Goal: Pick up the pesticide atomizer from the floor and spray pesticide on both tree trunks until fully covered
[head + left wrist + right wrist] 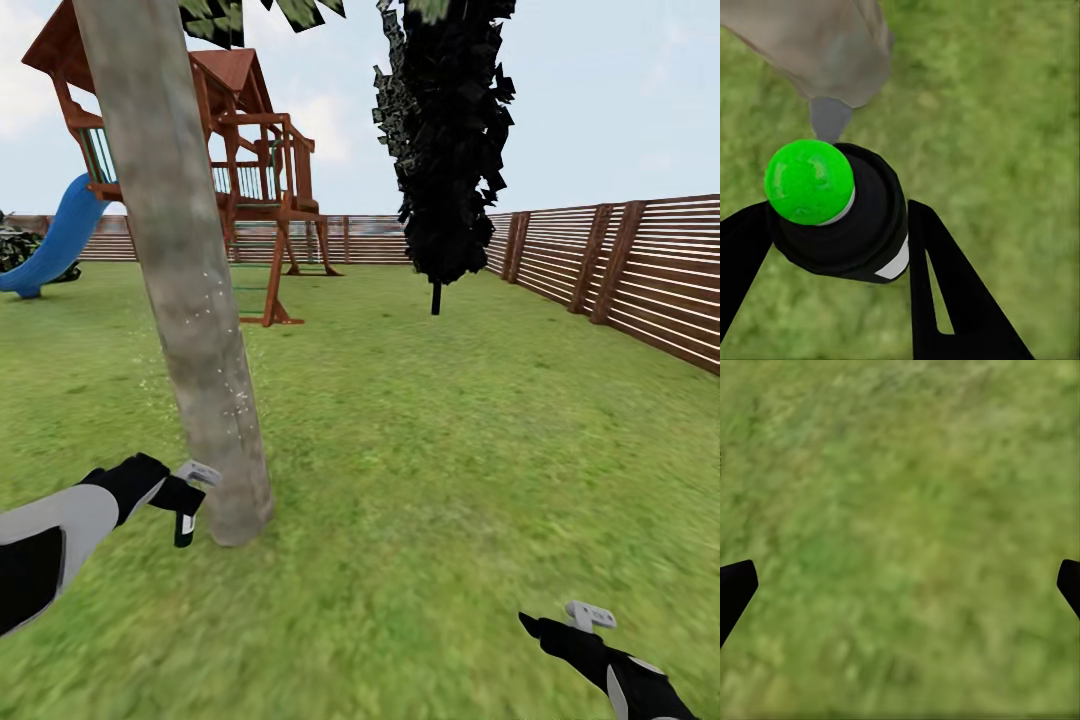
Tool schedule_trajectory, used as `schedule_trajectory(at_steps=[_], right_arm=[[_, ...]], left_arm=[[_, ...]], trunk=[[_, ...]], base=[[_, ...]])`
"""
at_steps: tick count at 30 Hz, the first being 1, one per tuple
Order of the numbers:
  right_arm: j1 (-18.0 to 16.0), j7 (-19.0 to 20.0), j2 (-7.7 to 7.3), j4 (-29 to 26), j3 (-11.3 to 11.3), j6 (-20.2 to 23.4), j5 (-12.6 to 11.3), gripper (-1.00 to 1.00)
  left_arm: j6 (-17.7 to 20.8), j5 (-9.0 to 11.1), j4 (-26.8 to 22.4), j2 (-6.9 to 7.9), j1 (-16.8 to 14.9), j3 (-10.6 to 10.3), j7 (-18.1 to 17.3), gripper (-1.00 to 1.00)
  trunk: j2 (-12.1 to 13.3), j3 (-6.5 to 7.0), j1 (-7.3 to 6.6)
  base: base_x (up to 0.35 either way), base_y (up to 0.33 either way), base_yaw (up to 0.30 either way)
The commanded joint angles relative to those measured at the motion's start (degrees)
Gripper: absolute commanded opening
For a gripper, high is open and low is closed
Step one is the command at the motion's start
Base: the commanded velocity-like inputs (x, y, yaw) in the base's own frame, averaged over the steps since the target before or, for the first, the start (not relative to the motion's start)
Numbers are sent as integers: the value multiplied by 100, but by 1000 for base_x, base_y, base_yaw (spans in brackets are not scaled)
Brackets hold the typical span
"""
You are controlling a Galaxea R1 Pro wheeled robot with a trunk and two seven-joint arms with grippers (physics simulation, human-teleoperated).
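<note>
Pesticide atomizer [847, 225] pinched at mid-body between left gripper [840, 247] fingers, green cap up, close beside tree trunk [190, 300] base on the lawn [450, 450]. Probably light, rigid, smooth; best held around the body below the cap. Right gripper [900, 585] spread wide, empty.

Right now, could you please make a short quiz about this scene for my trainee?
1. True or false: the left gripper holds the atomizer.
2. What does the atomizer stand close to? A) the fence B) the trunk C) the slide
3. Fill in: the right gripper has its jaws ____ over grass.

Key: 1 true; 2 B; 3 open.
</note>
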Motion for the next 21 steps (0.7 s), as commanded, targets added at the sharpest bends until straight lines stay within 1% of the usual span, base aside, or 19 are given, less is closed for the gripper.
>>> schedule_trajectory(at_steps=[1, 3, 4, 6, 8, 10, 12, 13, 16, 18, 21], right_arm=[[2, 0, 0, 0, -1, 0, 0, 100], [1, 0, -1, -1, 0, 0, 1, 100], [1, 0, -1, -1, -2, 0, 0, 100], [2, 0, 0, -1, -1, 0, 2, 100], [0, 0, -1, -1, 0, 0, -1, 100], [0, 0, -1, -1, 0, 0, 1, 100], [0, 0, -2, -1, -2, 0, 0, 100], [0, 0, -2, 2, -1, 0, -1, 100], [1, 0, -1, 0, 0, 0, 0, 100], [0, 0, -1, -1, 0, 0, -2, 100], [1, 0, -2, -1, -1, 0, -4, 100]], left_arm=[[-5, 14, 2, -1, 3, -2, 2, -100], [27, 25, 3, -5, 1, 14, -2, -100], [187, 27, 0, -8, -20, 18, -9, -100], [768, 19, -4, -40, -105, 17, -13, -100], [1130, 13, -5, -104, -548, 14, -21, -100], [1427, 9, -5, -120, -811, 14, -23, -100], [1737, -3, -8, -183, -1211, 14, -28, -100], [1789, -9, -9, -198, -1340, 14, -30, -100], [2142, -20, -18, -211, -1642, 14, -32, -100], [2231, -23, -21, -213, -1731, 13, -33, -100], [2260, -28, -23, -214, -1794, 10, -33, -100]], trunk=[[0, 0, 0], [0, 0, 0], [0, 0, 0], [0, 0, 0], [0, 0, 0], [0, 0, 0], [0, 0, 0], [0, 0, 0], [0, 0, 0], [0, 0, 0], [0, 0, 0]], base=[[0, 2, -1], [0, 0, 0], [0, 0, 0], [0, 0, 0], [0, 0, 0], [0, 0, 0], [0, 0, 0], [0, 0, 0], [0, 0, 0], [0, 0, 0], [-48, 38, 0]])
